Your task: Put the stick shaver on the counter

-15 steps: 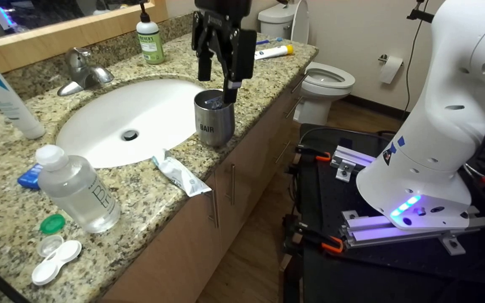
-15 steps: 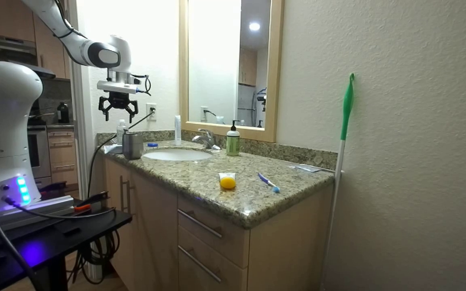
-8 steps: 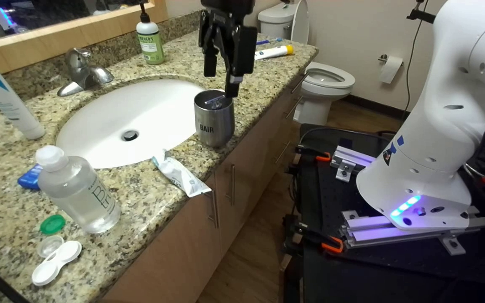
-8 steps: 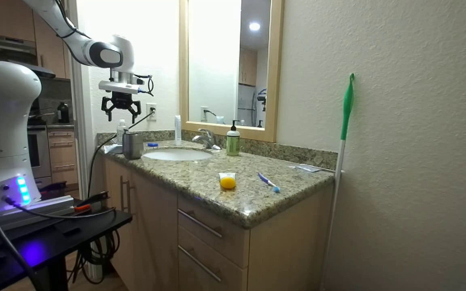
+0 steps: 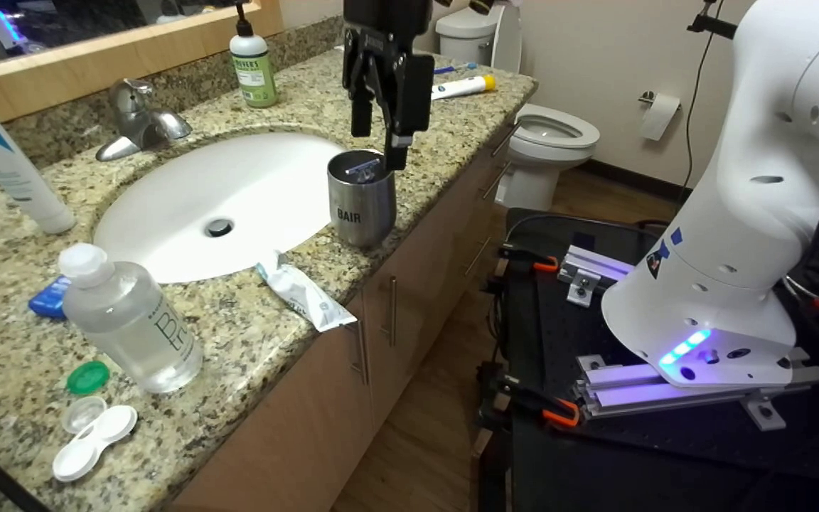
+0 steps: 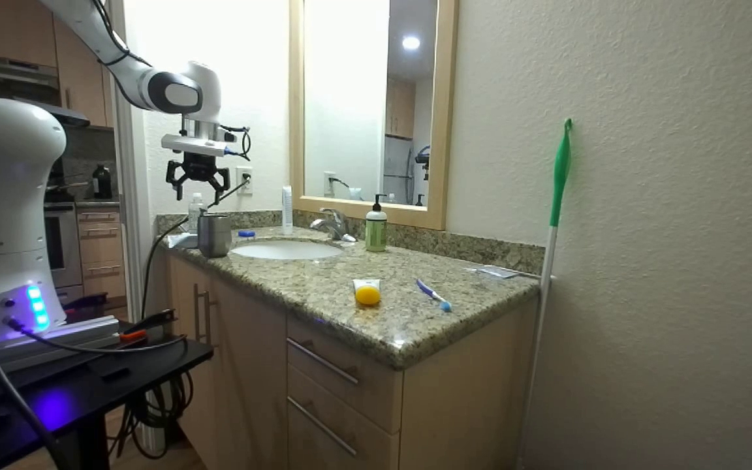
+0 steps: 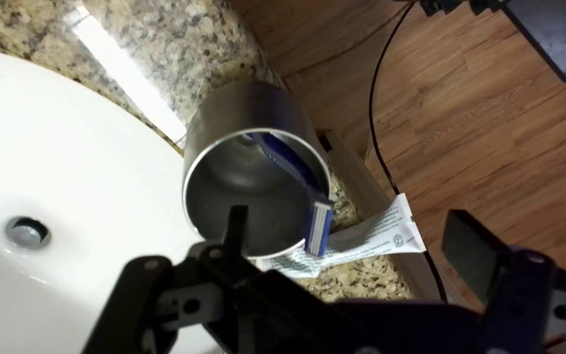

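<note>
1. Atop pale wooden cabinets, a speckled beige-and-brown granite bench surrounds a white oval sink.

2. Aloft near the bench's front edge, a black two-fingered end effector stands with fingers spread wide, pinching nothing.

3. Below it, a brushed-metal cup lettered "BAIR" stands upright beside the sink.

4. Leaning inside the cup, a slim blue stick shaver shows its pale-striped head at the rim, its handle slanting toward the bottom.

5. Likely light, stiff plastic, the shaver should grip well at its seemingly ribbed handle; smoother parts may slip, and breakage seems unlikely.

6. Best hold: probably the narrow neck just under the head, squeezed gently across its sides; a finger catching the rim could tip the cup.
</note>
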### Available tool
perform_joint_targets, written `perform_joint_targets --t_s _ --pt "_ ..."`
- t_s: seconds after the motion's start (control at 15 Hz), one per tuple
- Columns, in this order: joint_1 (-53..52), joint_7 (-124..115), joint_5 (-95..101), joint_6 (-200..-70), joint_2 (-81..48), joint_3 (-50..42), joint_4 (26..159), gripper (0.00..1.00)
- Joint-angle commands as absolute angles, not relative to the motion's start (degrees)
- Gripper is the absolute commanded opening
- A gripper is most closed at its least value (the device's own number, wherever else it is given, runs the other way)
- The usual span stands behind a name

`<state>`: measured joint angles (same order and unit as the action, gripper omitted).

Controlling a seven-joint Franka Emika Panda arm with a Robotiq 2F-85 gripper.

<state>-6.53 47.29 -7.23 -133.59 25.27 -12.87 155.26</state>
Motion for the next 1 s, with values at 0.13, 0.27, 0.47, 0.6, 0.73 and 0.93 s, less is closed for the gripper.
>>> perform_joint_targets --t_s 0.13,0.27,0.47,0.6,0.73,0.93 --pt "-5.53 47.76 -7.87 -133.42 23.19 -12.05 155.15 1.0" --pt "-5.6 47.7 -7.84 -133.42 23.69 -11.94 155.14 1.0" --pt "-6.21 48.65 -9.0 -132.26 22.0 -12.64 154.01 1.0" --pt "-6.99 50.49 -10.27 -131.28 19.69 -13.13 153.09 1.0" --pt "-5.78 49.09 -9.36 -132.33 22.15 -11.78 154.86 1.0" --pt "-5.93 49.64 -9.66 -132.33 20.1 -11.52 154.25 1.0"
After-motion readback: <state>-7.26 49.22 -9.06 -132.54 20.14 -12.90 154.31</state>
